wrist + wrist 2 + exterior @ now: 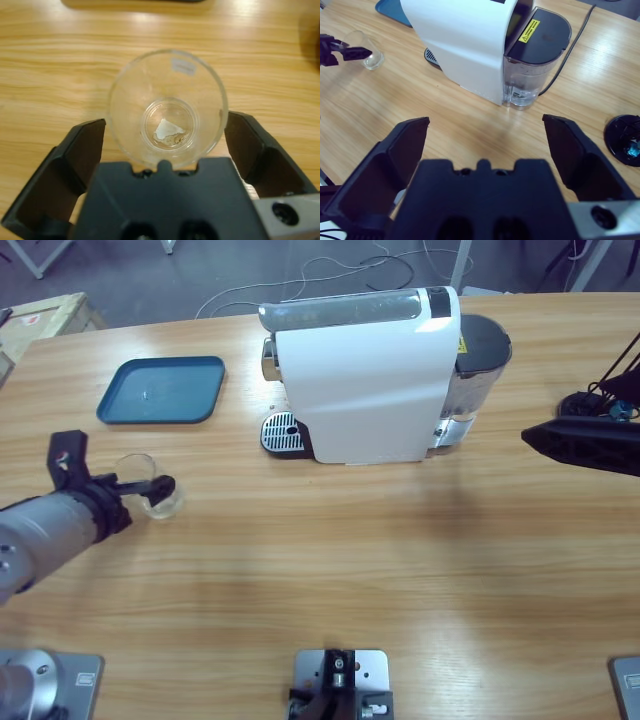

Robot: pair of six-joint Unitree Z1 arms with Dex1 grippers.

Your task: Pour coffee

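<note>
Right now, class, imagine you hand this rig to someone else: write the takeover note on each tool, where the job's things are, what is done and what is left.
Left tool: jaws open on either side of the glass, not clamped on it.
Right tool: open, empty, hovering over the table by the coffee machine.
Glass stands upright on the table, left of the machine's drip grate, below the blue tray. Only a small residue shows at its bottom; no coffee visible.
Done: left tool positioned around the glass.
Left: likely grip the glass, then pour.
</note>
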